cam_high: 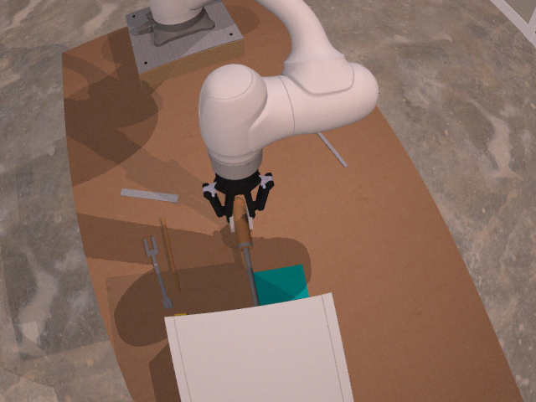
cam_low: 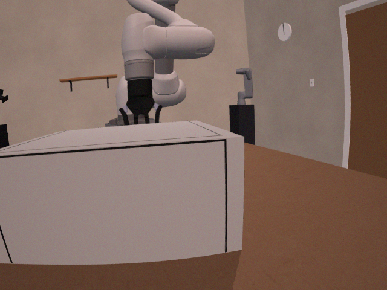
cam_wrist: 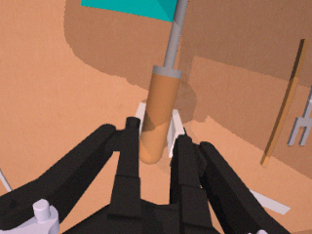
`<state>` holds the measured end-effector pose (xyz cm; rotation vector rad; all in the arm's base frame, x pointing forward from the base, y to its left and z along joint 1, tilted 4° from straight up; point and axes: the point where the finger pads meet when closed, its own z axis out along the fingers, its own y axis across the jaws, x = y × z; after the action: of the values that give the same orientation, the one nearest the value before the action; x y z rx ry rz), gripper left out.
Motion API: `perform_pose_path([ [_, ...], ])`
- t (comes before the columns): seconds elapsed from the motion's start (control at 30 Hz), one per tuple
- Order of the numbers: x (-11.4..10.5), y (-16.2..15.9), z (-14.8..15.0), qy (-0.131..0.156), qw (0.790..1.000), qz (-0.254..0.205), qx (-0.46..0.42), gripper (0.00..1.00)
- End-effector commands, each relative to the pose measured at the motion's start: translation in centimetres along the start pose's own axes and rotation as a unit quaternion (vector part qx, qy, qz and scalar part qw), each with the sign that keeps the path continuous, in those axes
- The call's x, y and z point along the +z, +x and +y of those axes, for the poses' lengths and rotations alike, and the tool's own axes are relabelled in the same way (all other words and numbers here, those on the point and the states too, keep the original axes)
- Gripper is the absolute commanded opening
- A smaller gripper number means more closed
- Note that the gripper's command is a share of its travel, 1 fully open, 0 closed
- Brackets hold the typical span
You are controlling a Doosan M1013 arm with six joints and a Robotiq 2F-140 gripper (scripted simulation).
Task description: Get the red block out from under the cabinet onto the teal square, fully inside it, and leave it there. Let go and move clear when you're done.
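Note:
My gripper point(cam_high: 240, 219) is shut on the wooden handle of a long tool point(cam_high: 242, 231). The tool's grey metal shaft point(cam_high: 250, 276) runs along the left edge of the teal square point(cam_high: 280, 284) and goes under the white cabinet point(cam_high: 260, 350). The red block is not in view; the cabinet hides it. In the exterior view the gripper point(cam_low: 139, 116) shows just behind the cabinet point(cam_low: 118, 190).
A grey fork-ended tool point(cam_high: 157, 272) and a thin wooden stick point(cam_high: 170, 255) lie left of the gripper. A flat grey bar point(cam_high: 149, 195) lies further left, and a thin grey rod point(cam_high: 332, 149) lies to the right. The arm's base plate point(cam_high: 183, 38) stands at the far end of the table.

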<state>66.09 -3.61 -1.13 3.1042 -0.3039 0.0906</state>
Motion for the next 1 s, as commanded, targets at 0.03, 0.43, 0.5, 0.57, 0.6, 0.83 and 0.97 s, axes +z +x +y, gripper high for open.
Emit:
perform_pose_path([
  [0.03, 0.0, -1.3, 0.0, 0.000, 1.000, 0.000, 0.000, 0.00],
  [0.43, 0.0, -3.8, 0.0, 0.000, 1.000, 0.000, 0.000, 0.00],
  [0.5, 0.0, -4.3, 0.0, 0.000, 1.000, 0.000, 0.000, 0.00],
  [0.57, 0.0, -4.7, 0.0, 0.000, 1.000, 0.000, 0.000, 0.00],
  [0.6, 0.0, -4.9, 0.0, 0.000, 1.000, 0.000, 0.000, 0.00],
  [0.83, 0.0, -6.1, 0.0, 0.000, 1.000, 0.000, 0.000, 0.00],
  [0.97, 0.0, -6.5, 0.0, 0.000, 1.000, 0.000, 0.000, 0.00],
])
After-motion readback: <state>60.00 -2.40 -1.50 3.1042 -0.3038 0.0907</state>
